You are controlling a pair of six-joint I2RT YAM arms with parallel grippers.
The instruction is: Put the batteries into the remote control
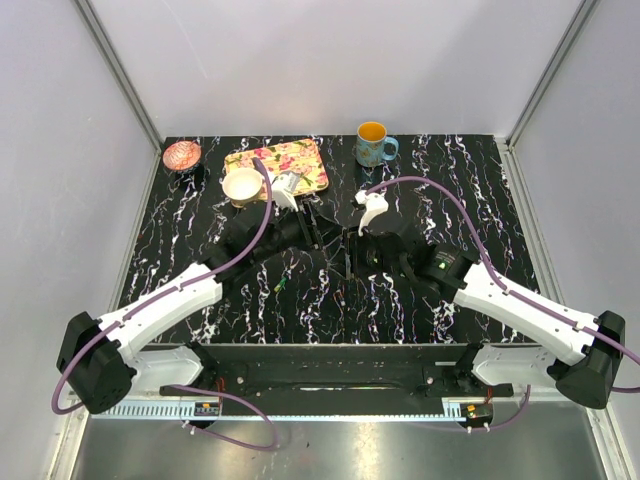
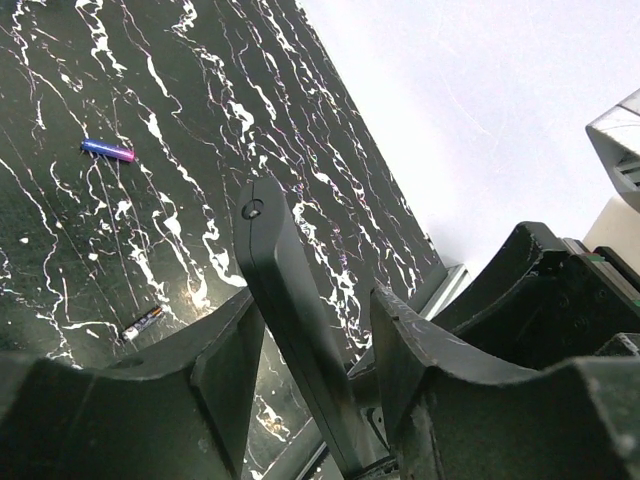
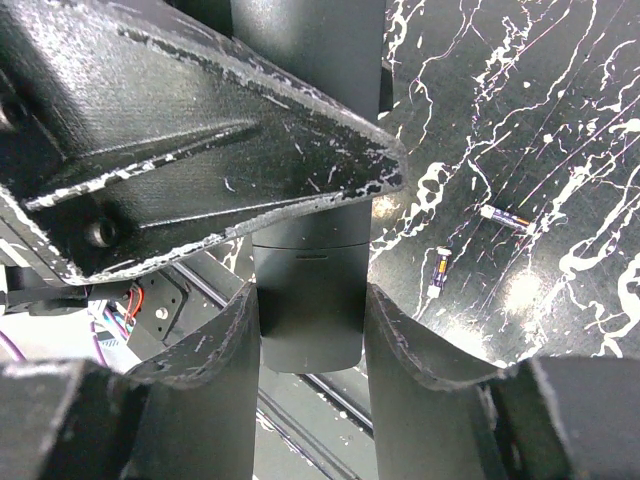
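The remote control [image 1: 337, 243] is a slim black bar held above the table's middle, between both arms. My right gripper [image 3: 312, 295] is shut on the lower end of the remote control [image 3: 310, 320], one finger pressed to each side. My left gripper [image 2: 318, 300] straddles the remote control [image 2: 275, 260] edge-on, and slivers of table show between it and each finger. A purple-blue battery [image 2: 108, 150] and a darker battery [image 2: 142, 322] lie on the marble. The same two batteries [image 3: 438, 272] [image 3: 505, 218] lie apart below the right wrist. A green battery [image 1: 283, 285] rests near the left forearm.
At the back stand a blue mug [image 1: 374, 145], a floral tray [image 1: 300, 160], a white bowl [image 1: 243, 185] and a pink bowl [image 1: 181, 155]. The left gripper's finger [image 3: 200, 150] fills the upper left of the right wrist view. A metal rail [image 1: 320, 360] borders the near edge.
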